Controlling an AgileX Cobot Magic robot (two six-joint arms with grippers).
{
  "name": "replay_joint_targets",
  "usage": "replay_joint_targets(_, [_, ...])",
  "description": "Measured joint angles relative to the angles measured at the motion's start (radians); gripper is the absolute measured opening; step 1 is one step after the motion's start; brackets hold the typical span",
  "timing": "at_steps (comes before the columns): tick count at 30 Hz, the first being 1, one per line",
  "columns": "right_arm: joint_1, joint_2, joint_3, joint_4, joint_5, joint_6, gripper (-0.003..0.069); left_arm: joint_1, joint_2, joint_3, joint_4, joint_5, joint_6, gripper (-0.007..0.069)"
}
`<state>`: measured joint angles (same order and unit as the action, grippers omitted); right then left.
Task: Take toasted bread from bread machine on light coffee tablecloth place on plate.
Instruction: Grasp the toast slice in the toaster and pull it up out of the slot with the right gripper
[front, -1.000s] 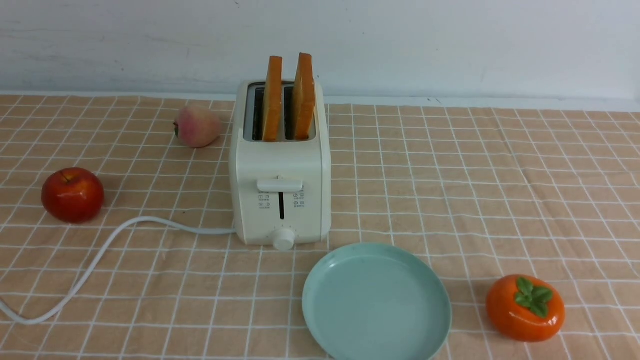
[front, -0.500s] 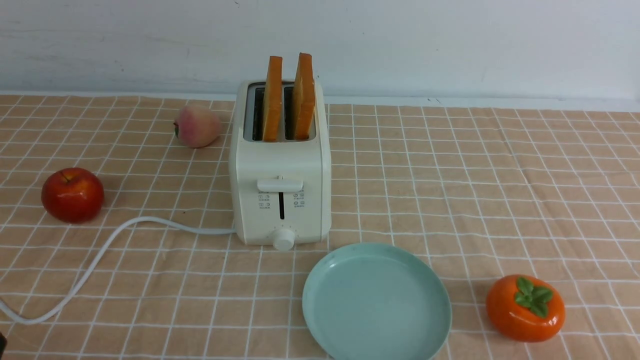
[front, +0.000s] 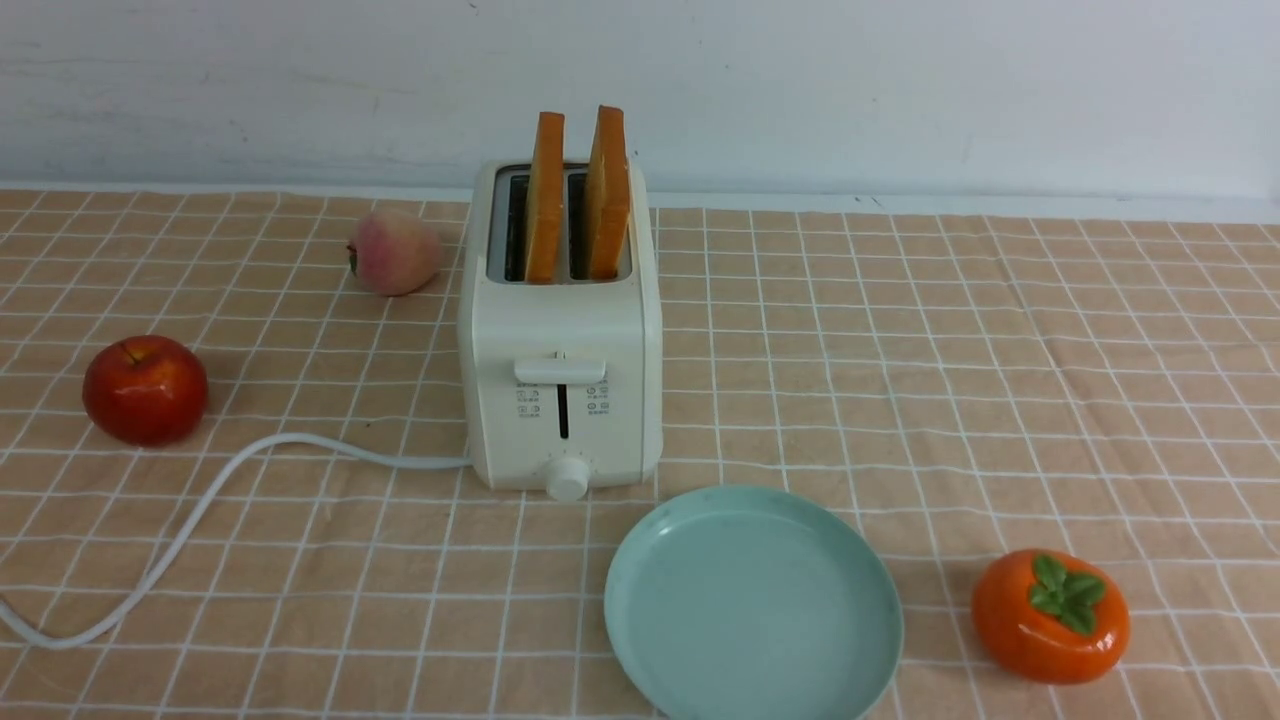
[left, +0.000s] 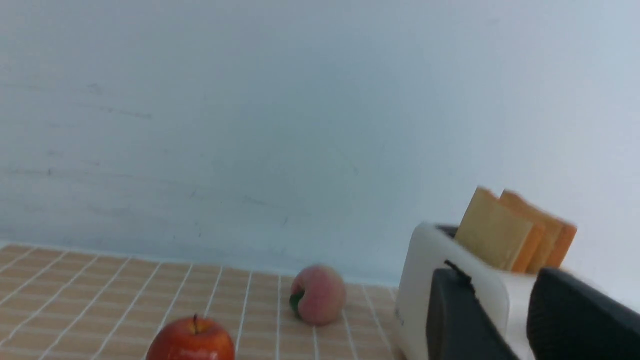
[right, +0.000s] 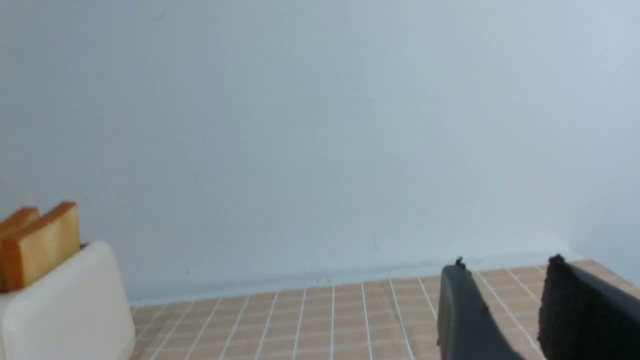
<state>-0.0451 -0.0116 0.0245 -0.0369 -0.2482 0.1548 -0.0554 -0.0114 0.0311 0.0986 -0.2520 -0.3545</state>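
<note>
Fingers (left: 460, 320) on my left gripper (left: 495, 277) and right gripper (right: 506, 267) are hanging partly open, holding nothing, so I am just starting: both toasted bread slices (front: 608, 190) are standing in the bread machine (front: 560, 330), and the plate (front: 750, 610) is lying bare by the tablecloth's (front: 1000, 380) front edge.

plate (front: 750, 600): near rim cut off | cord (front: 430, 463): end off-frame | toasted bread (front: 545, 195): lower halves hidden

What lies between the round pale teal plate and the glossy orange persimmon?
Only bare light tan grid-lined tablecloth separates the plate and the persimmon; the front view shows it.
</note>
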Motion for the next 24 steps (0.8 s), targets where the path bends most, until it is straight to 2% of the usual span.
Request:
replay_joint_targets(2, [0.0,0.0,0.0,0.0,-0.052,0.008,0.024,0.0,0.0,0.0,-0.009,-0.033,-0.028,0.0217])
replay_joint_targets(7, [0.0,0.0,0.0,0.019,-0.283,0.153,0.024,0.0,0.0,-0.007,-0.066,-0.2,-0.325,0.0217])
replay_joint_targets(8, [0.0,0.0,-0.001,0.019,-0.288,0.169,0.024,0.0,0.0,-0.009,-0.066,-0.203,-0.337,0.0217])
replay_joint_targets(11, [0.0,0.0,-0.082,-0.001,-0.246,0.341,0.024,0.0,0.0,-0.1,-0.052,-0.196,-0.523,0.0221])
replay_joint_targets(14, [0.0,0.047,-0.242,-0.066,-0.124,0.51,0.024,0.0,0.002,-0.252,0.048,-0.095,-0.662,0.0225])
replay_joint_targets(17, [0.0,0.173,-0.445,-0.176,-0.016,0.664,0.024,0.0,0.065,-0.435,0.214,0.028,-0.784,0.0227])
replay_joint_targets(20, [0.0,0.309,-0.629,-0.334,0.052,0.744,0.024,0.0,0.167,-0.589,0.361,0.151,-0.88,0.0227])
replay_joint_targets(24, [0.0,0.526,-0.858,-0.679,0.211,0.82,0.024,0.0,0.322,-0.726,0.514,0.377,-0.962,0.0231])
